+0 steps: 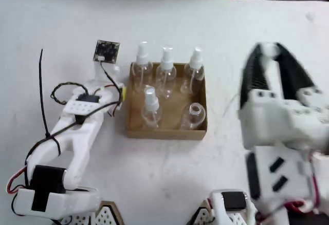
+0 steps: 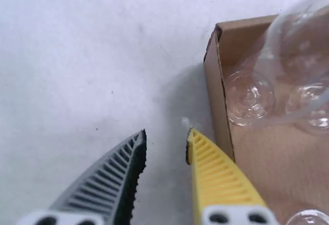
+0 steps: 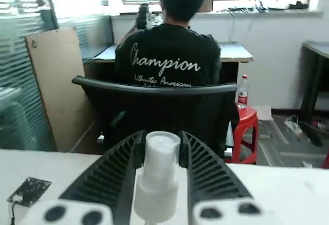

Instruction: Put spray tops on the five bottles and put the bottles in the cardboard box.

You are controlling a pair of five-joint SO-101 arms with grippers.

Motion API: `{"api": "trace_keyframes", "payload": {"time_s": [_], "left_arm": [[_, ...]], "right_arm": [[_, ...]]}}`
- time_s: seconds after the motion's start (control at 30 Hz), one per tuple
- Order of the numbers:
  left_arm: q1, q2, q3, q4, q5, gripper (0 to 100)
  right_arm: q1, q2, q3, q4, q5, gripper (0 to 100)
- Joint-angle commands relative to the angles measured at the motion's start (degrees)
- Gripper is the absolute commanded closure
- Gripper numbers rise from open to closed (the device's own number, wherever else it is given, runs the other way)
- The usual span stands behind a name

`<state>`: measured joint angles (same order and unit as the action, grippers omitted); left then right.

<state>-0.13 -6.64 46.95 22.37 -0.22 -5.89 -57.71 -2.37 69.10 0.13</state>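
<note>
Step in hand: four of the five bottles are already wearing tops, so the last capping looks to be the job under way.
Left gripper [image 2: 165, 142]: is resting low over the table at the box's 9 o'clock, just beside the wall, with its grey and yellow jaws parted and nothing between them.
Cardboard box [image 1: 167, 132]: is sitting mid-table with all five bottles standing upright inside.
Back row [image 1: 166, 71]: three topped bottles are lining the box's 12 o'clock edge.
Fourth topped bottle [image 1: 151, 109]: is standing near the box's 7 o'clock.
Bare bottle [image 1: 194, 116]: clear and rounded, is standing in the box's 5 o'clock corner with its open neck facing up.
Right gripper [image 3: 160, 136]: is hanging raised at the box's 3 o'clock, well apart from it, with its jaws clamping the spray top.
Spray top [image 3: 157, 176]: white and upright, is being pinched between the black ribbed fingers.
Next move: probably calling for the top to be carried over the open neck, lined up squarely and seated. The free arm may be needed to steady the light bottle.
</note>
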Motion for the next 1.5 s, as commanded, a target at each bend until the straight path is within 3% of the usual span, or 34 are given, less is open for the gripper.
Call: {"api": "trace_keyframes", "payload": {"time_s": [0.0,0.23,0.4,0.57,0.77,1.47], "left_arm": [[0.7,-1.2,-0.4,-1.4,-0.8,88],[0.7,-1.2,-0.4,-1.4,-0.8,88],[0.7,-1.2,-0.5,-1.4,-0.8,88],[0.7,-1.2,-0.5,-1.4,-0.8,88],[0.7,-1.2,-0.5,-1.4,-0.8,88],[0.7,-1.2,-0.4,-1.4,-0.8,88]], "right_arm": [[-6.4,-4.8,15.7,-14.1,11.0,98.2],[-8.6,-10.8,37.5,-38.8,12.4,98.2],[-8.7,-12.3,46.8,-48.3,14.9,98.3],[-8.7,-15.7,47.8,-46.8,14.2,98.3],[-8.0,-20.7,47.8,-36.8,-2.4,98.3],[-8.4,-21.2,54.2,-39.1,-0.7,98.3]]}}
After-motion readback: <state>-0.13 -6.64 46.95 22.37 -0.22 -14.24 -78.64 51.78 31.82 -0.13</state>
